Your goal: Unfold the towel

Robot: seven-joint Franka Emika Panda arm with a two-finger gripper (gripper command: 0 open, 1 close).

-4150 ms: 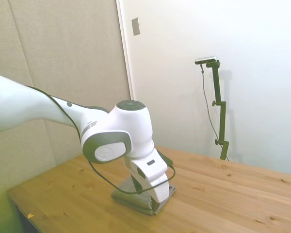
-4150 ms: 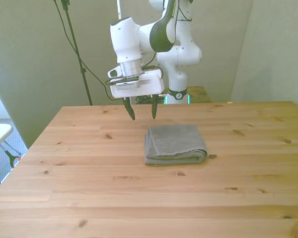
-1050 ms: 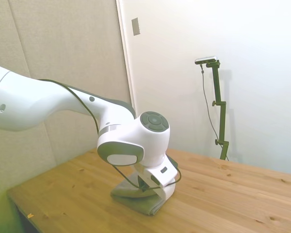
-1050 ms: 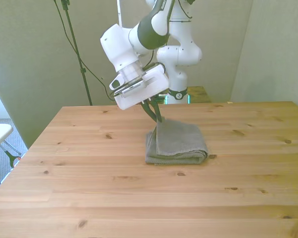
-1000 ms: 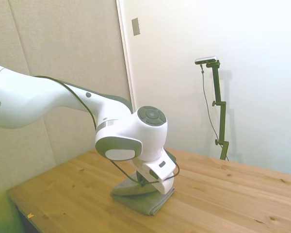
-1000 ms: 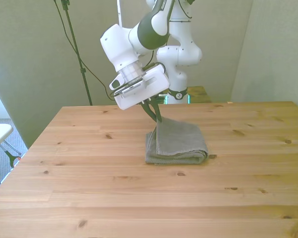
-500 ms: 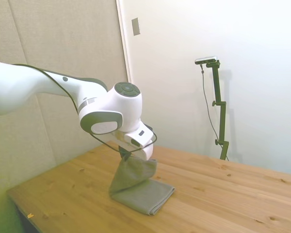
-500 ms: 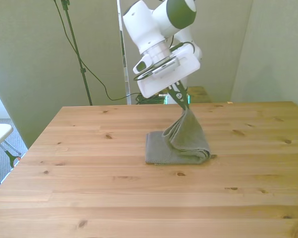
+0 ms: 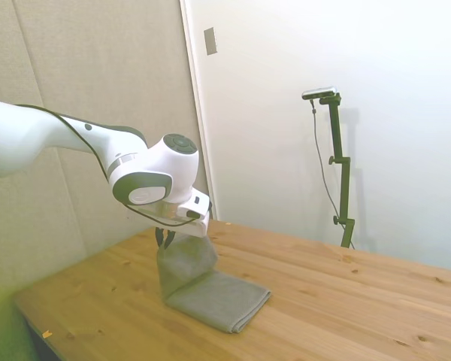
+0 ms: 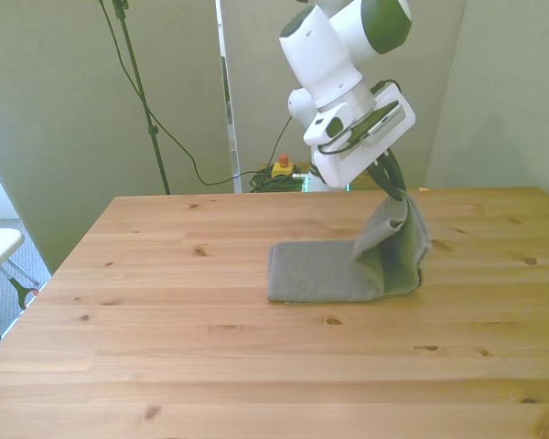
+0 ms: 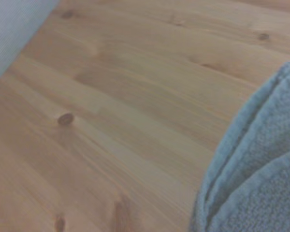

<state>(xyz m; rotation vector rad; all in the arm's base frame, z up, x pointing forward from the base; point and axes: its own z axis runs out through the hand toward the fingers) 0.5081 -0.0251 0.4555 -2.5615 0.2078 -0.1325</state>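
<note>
Above the wooden surface [image 9: 346, 293], side view: the gripper [image 9: 165, 237] has its jaws pinched on the upper layer of the grey towel [image 9: 210, 297], raised upright; the lower layer lies flat. Front view: the gripper [image 10: 398, 194] lifts the towel [image 10: 325, 272] toward the surface's right edge. Wrist view: towel [image 11: 261, 169] folds, blurred, over bare planks [image 11: 111, 121].

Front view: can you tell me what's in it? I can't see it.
A white robot's tool pinches a grey towel by one edge, lifting that layer up toward the front view's right. The rest lies flat on a wooden table.
</note>
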